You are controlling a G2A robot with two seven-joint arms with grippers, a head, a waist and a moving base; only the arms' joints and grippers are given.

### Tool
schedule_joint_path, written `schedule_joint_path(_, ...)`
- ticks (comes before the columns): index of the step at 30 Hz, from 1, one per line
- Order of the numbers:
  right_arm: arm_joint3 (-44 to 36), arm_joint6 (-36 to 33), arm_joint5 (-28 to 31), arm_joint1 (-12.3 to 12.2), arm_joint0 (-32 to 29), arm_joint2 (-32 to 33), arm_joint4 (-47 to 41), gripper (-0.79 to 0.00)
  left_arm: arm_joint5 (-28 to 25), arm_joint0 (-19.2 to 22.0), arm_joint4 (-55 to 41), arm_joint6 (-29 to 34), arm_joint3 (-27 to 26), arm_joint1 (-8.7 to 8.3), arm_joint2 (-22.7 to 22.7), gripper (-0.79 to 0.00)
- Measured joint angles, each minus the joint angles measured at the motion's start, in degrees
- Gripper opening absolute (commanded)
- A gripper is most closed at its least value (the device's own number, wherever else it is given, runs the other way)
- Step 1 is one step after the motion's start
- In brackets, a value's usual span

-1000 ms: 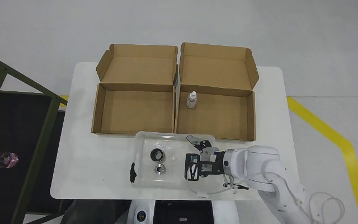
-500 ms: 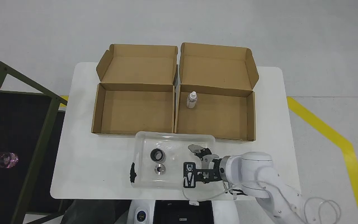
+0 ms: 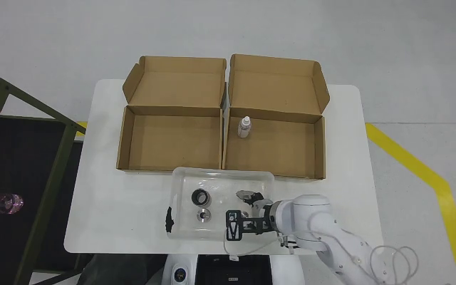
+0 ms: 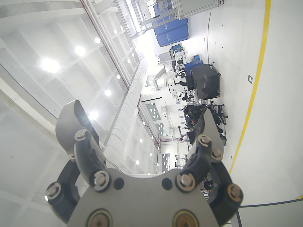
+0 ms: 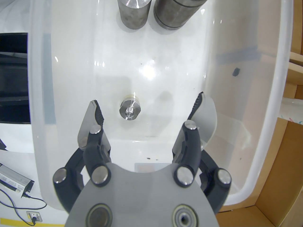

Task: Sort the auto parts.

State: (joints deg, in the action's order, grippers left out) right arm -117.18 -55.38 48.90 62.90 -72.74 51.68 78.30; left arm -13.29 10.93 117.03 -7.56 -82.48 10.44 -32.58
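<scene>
Hovering over clear tub (image 5: 281,72) with right gripper (image 5: 148,100) fingers spread wide either side of small hex fitting (image 5: 129,111); left gripper (image 4: 140,109) fingers likewise wide, aimed at ceiling (image 4: 47,36).

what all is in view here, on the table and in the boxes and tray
table: 1, white, under everything
left box: 1, brown cardboard, lid open, far side of the table
right box: 1, brown cardboard, lid open, beside the left box
bottle: 1, white, in the right box near its left wall
tray: 1, clear plastic, near side of the table, in front of the boxes
large cylinder: 1, dark metal with a black bore, upright in the tray
small cylinder: 1, silver metal with a centre hole, upright beside the large one
small fitting: 1, silver, on the tray floor below the right gripper
right gripper: 1, black and silver, open, over the tray
left gripper: 1, black and silver, open, pointed at the ceiling
</scene>
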Motion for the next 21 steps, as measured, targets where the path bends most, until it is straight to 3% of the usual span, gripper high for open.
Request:
schedule_joint_path(4, 1.14, -0.52, -0.52, -0.02, 0.88, -1.31, 0.21, -0.215, 0.0, 0.0, 0.0, 0.0, 0.0, 0.0, 0.0, 0.0)
schedule_joint_path(7, 1.99, -0.92, -0.91, -0.07, 1.55, -2.33, 0.36, -0.403, 0.0, 0.0, 0.0, 0.0, 0.0, 0.0, 0.0, 0.0)
schedule_joint_path(12, 3.22, -1.32, -1.32, -0.28, 2.52, -3.85, -0.16, -0.505, 0.0, 0.0, 0.0, 0.0, 0.0, 0.0, 0.0, 0.0)
schedule_joint_path(13, 3.38, -1.41, -1.41, -0.35, 2.71, -4.03, -0.31, -0.582, 0.0, 0.0, 0.0, 0.0, 0.0, 0.0, 0.0, 0.0)
schedule_joint_path(14, 3.52, -1.51, -1.5, -0.42, 2.89, -4.21, -0.45, -0.582, 0.0, 0.0, 0.0, 0.0, 0.0, 0.0, 0.0, 0.0)
schedule_joint_path(15, 3.66, -1.61, -1.61, -0.52, 3.14, -4.46, -0.64, -0.662, 0.0, 0.0, 0.0, 0.0, 0.0, 0.0, 0.0, 0.0)
schedule_joint_path(16, 3.72, -1.67, -1.67, -0.6, 3.33, -4.64, -0.8, -0.674, 0.0, 0.0, 0.0, 0.0, 0.0, 0.0, 0.0, 0.0)
schedule_joint_path(17, 3.77, -1.72, -1.71, -0.68, 3.51, -4.81, -0.99, -0.785, 0.0, 0.0, 0.0, 0.0, 0.0, 0.0, 0.0, 0.0)
schedule_joint_path(21, 3.57, -1.54, -1.53, -1.05, 4.16, -5.62, -2.47, -0.785, 0.0, 0.0, 0.0, 0.0, 0.0, 0.0, 0.0, 0.0)
